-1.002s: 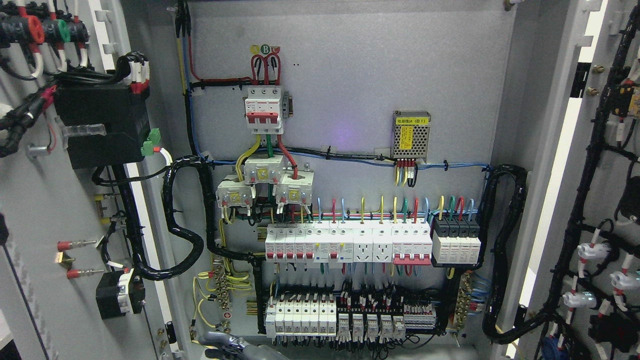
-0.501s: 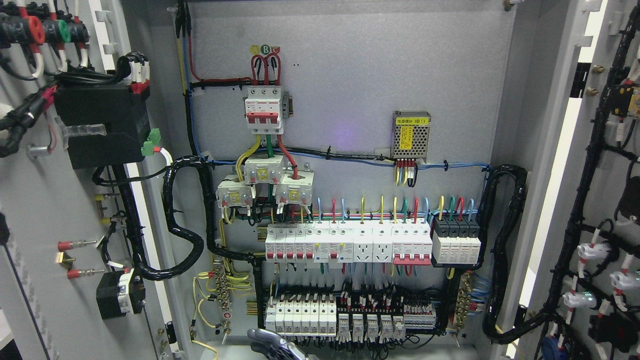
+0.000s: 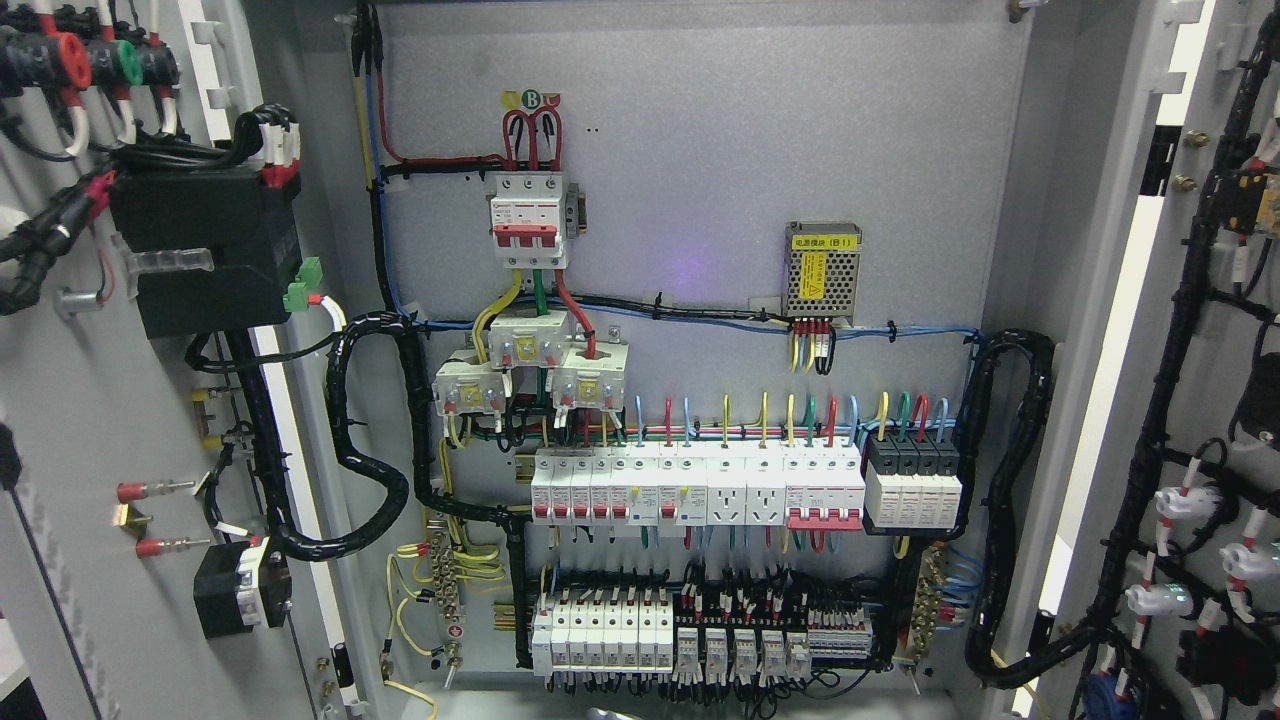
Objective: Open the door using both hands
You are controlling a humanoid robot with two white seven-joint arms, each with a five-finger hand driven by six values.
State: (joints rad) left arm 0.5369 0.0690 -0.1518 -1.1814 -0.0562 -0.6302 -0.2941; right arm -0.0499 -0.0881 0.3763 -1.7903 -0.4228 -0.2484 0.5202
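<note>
The electrical cabinet stands with both doors swung wide. The left door (image 3: 90, 420) fills the picture's left, its inner face carrying a black box and wiring. At the far right is the right door (image 3: 1228, 120), with black cable looms and white connectors on it. Between them the grey back panel (image 3: 700, 150) is fully exposed. A thin grey sliver of my right hand (image 3: 600, 714) shows at the bottom edge, just left of the middle, touching neither door. My left hand is out of view.
On the panel sit a red-and-white main breaker (image 3: 527, 220), a meshed power supply (image 3: 822, 268), a row of white breakers (image 3: 700, 485) and lower terminal blocks (image 3: 680, 640). Thick black cable bundles (image 3: 370, 470) loop from each door into the cabinet.
The grey hand at the bottom edge slid right from near the lower left, then sank almost out of the picture. Doors and wiring have not moved.
</note>
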